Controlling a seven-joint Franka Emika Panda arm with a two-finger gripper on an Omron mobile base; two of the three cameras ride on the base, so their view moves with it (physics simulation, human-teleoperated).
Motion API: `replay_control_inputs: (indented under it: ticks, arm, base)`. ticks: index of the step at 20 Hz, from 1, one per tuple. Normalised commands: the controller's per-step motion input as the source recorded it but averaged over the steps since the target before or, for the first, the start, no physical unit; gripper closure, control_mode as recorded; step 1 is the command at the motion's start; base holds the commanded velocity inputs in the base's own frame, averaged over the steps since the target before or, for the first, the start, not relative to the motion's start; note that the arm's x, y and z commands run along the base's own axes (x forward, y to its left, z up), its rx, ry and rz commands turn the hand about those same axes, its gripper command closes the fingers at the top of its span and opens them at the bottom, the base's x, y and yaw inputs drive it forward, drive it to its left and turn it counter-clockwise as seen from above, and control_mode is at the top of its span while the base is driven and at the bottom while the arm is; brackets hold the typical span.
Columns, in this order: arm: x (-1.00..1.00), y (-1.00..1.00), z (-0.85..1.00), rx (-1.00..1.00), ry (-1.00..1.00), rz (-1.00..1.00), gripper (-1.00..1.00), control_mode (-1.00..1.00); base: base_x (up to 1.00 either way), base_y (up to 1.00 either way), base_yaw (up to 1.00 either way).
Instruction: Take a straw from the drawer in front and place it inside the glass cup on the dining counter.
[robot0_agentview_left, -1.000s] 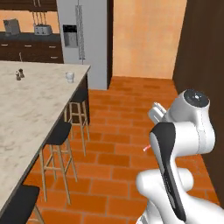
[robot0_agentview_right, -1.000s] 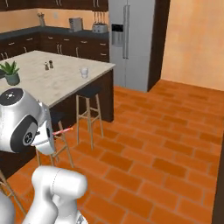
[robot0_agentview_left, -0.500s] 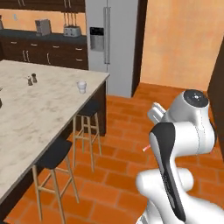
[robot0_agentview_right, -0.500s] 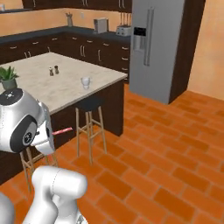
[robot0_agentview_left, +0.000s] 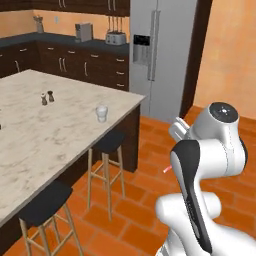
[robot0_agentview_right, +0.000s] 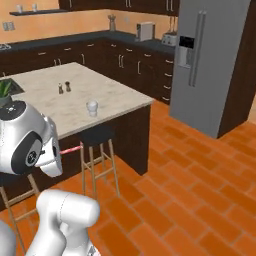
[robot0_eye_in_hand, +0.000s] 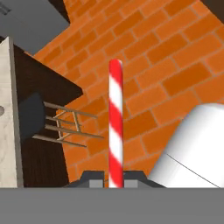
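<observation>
Left base view: the glass cup (robot0_agentview_left: 102, 113) stood near the worktop (robot0_agentview_left: 45, 135) corner, well apart from my arm. Right base view: the straw (robot0_agentview_right: 71, 148) poked out beside my wrist. Hand view: my gripper (robot0_eye_in_hand: 114, 178) pinched the straw (robot0_eye_in_hand: 115, 122) upright. Fetching looked done; delivery remained.

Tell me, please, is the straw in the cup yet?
Not yet. The straw sits between the gripper fingers, away from the cup on the counter.
</observation>
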Motion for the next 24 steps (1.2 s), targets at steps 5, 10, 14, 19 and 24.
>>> replay_control_inputs:
  ticks: [5, 10, 14, 19, 24]
  arm:
    - [0.00, 0.00, 0.00, 0.00, 0.00, 0.00, 1.00, 1.00]
    - [0.00, 0.00, 0.00, 0.00, 0.00, 0.00, 1.00, 1.00]
    - [0.00, 0.00, 0.00, 0.00, 0.00, 0.00, 1.00, 1.00]
    - [0.00, 0.00, 0.00, 0.00, 0.00, 0.00, 1.00, 1.00]
    - [0.00, 0.00, 0.00, 0.00, 0.00, 0.00, 1.00, 1.00]
  base:
    - [0.98, -0.23, 0.45]
    - [0.90, -0.01, 0.45]
    - [0.57, -0.02, 0.43]
    - [0.55, -0.21, 0.33]
    - [0.70, -0.41, 0.31]
